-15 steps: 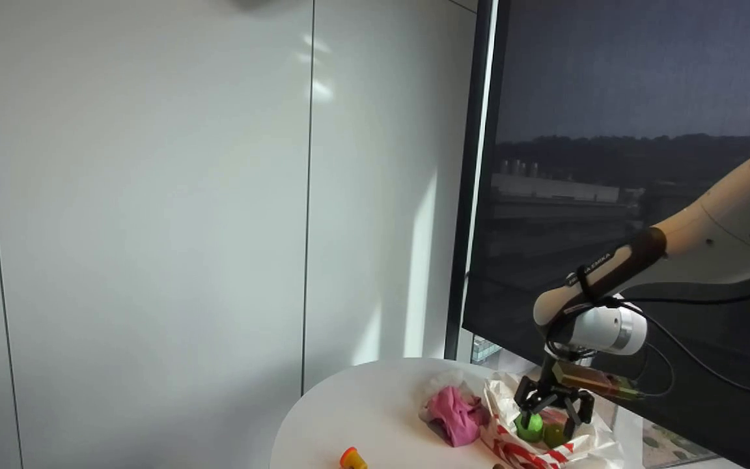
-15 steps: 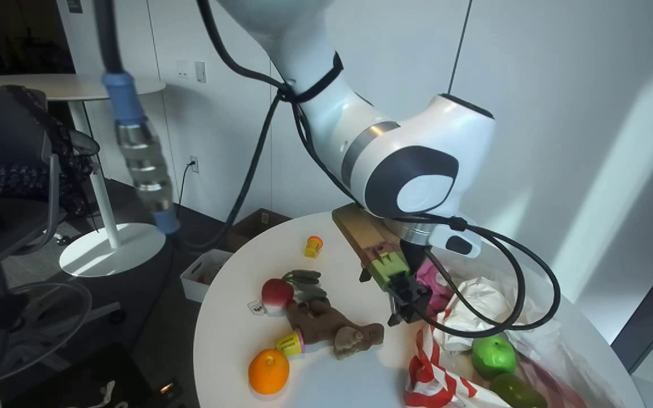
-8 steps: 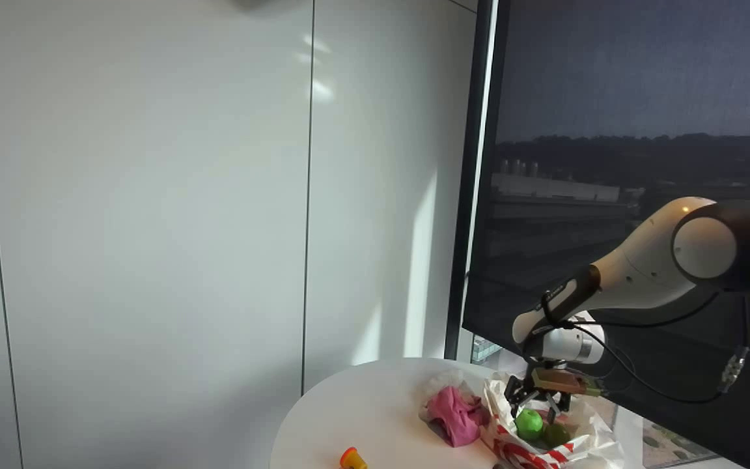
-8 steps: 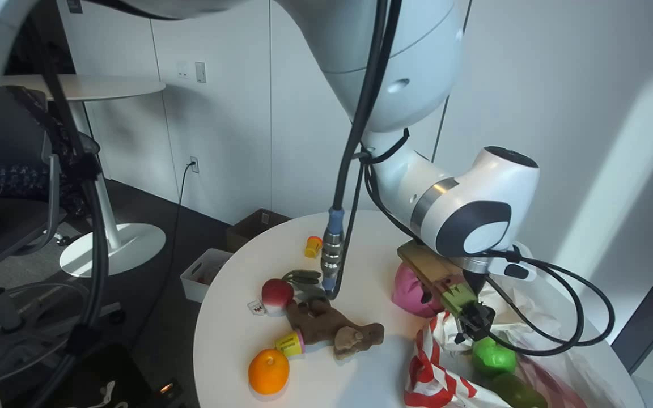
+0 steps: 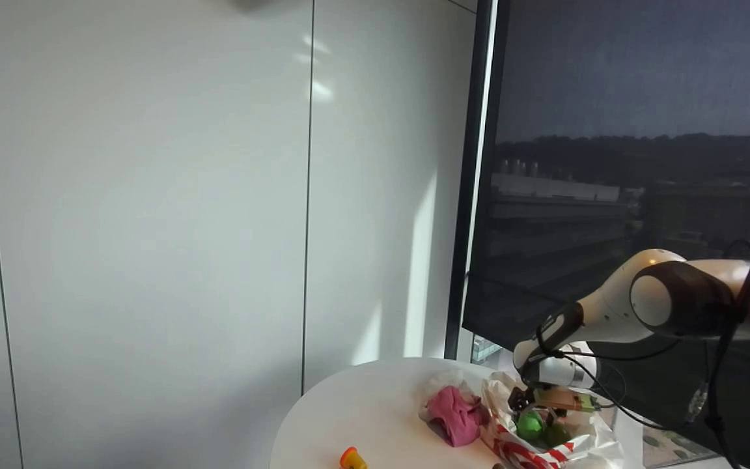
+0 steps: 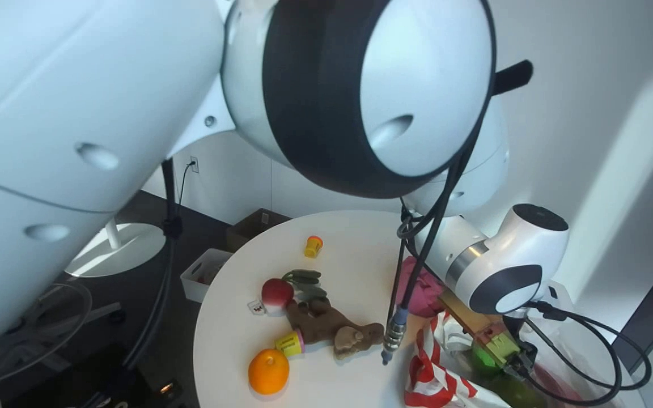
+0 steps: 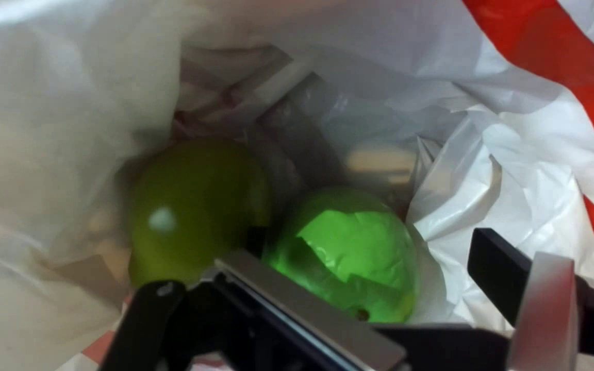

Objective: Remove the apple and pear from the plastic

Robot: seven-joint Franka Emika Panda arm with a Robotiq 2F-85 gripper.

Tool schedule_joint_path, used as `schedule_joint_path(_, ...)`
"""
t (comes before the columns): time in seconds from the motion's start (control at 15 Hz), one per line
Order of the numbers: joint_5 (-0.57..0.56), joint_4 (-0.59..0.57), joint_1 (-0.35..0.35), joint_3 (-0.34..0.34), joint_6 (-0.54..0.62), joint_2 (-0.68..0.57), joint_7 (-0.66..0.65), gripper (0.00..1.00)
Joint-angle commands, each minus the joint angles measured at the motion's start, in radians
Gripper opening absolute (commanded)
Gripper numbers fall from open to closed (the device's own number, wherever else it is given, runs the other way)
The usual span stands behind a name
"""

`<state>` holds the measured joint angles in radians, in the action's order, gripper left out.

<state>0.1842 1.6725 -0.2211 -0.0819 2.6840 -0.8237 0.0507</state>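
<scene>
A bright green apple (image 7: 359, 237) and a dark olive-green pear (image 7: 194, 206) lie side by side inside the open white-and-red plastic bag (image 7: 529, 149). The apple (image 5: 529, 423) and pear (image 5: 555, 434) also show in an exterior view, and partly behind the gripper in an exterior view, with the apple (image 6: 481, 357) left of the pear (image 6: 516, 391). My gripper (image 7: 374, 257) is open and low over the bag's mouth. In the wrist view the apple shows between its spread fingers, one finger overlapping the pear's side. I cannot tell whether either finger touches the fruit.
A pink cloth (image 6: 423, 289) lies beside the bag on the round white table (image 6: 355, 272). A brown plush toy (image 6: 332, 328), an orange (image 6: 268, 371), a red-and-white radish-like toy (image 6: 276, 294) and small yellow tubs (image 6: 313, 246) stand further off. An arm cable connector (image 6: 395, 331) hangs over the table.
My gripper has moved over the bag and come down close to the apple and pear, staying open. The arm has stretched further across the table. The fruit and bag show no clear movement.
</scene>
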Motion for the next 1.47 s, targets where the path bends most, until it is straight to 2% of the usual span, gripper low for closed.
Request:
schedule_joint_path(0.0,-0.044,-0.079,-0.012,0.016,0.093,-0.085,0.033,1.0)
schedule_joint_path(0.13,-0.072,-0.085,-0.007,0.014,0.129,-0.112,0.042,1.0)
schedule_joint_path(0.2,-0.086,-0.087,-0.005,0.009,0.136,-0.124,0.038,0.94)
schedule_joint_path(0.27,-0.092,-0.087,-0.007,0.01,0.145,-0.131,0.035,0.74)
schedule_joint_path(0.47,-0.105,-0.074,-0.011,0.008,0.182,-0.133,0.03,0.53)
schedule_joint_path(0.67,-0.111,0.01,0.008,-0.017,0.236,-0.07,0.011,0.52)
schedule_joint_path(0.8,-0.105,0.108,0.011,-0.019,0.275,0.017,0.005,0.52)
schedule_joint_path(0.93,-0.098,0.216,0.018,-0.024,0.258,0.13,-0.01,0.52)
schedule_joint_path(1.07,-0.093,0.294,-0.009,0.015,0.185,0.231,0.02,0.52)
schedule_joint_path(1.2,-0.076,0.362,-0.043,0.073,0.017,0.34,0.069,0.52)
schedule_joint_path(1.4,-0.075,0.439,-0.012,0.104,-0.134,0.436,0.135,0.52)
